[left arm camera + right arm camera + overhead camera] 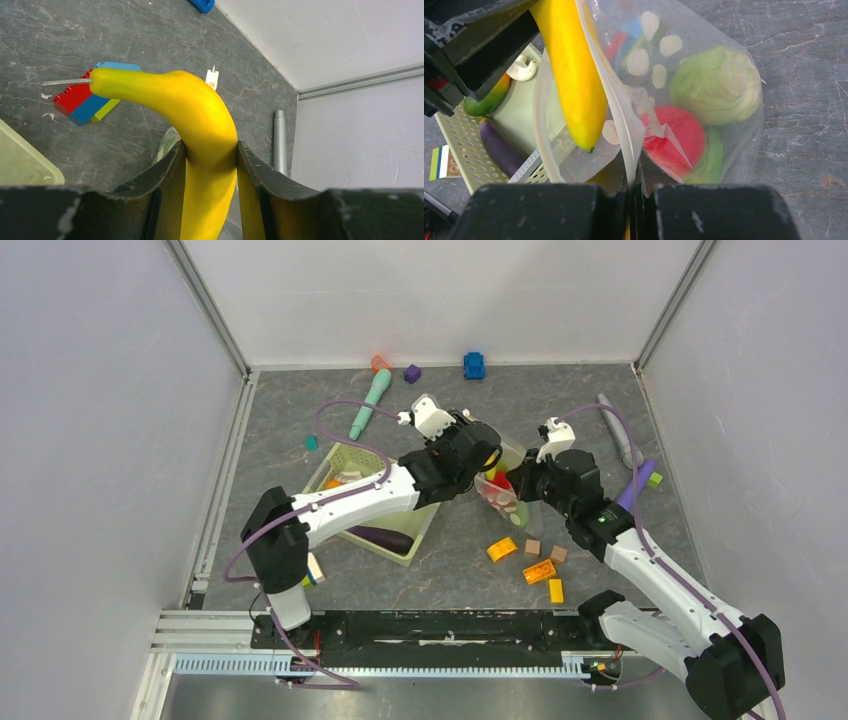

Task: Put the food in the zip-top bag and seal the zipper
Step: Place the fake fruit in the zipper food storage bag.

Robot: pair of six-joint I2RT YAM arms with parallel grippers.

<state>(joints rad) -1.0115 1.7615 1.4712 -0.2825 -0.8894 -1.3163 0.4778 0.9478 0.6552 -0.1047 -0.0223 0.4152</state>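
Left wrist camera gives me my left gripper [210,150] partly open, jaws clamped around the middle of a curved yellow plastic banana [192,105]. Just right of that tool, in the right wrist view, the banana's tip hangs at the mouth of the clear, white-dotted zip-top bag [626,130]; I can't tell whether it's inside the film. A pale green cabbage [716,85] and red tomato [679,132] sit in the bag, directly ahead of my right gripper [631,197], which is pinched tight on the bag's edge.
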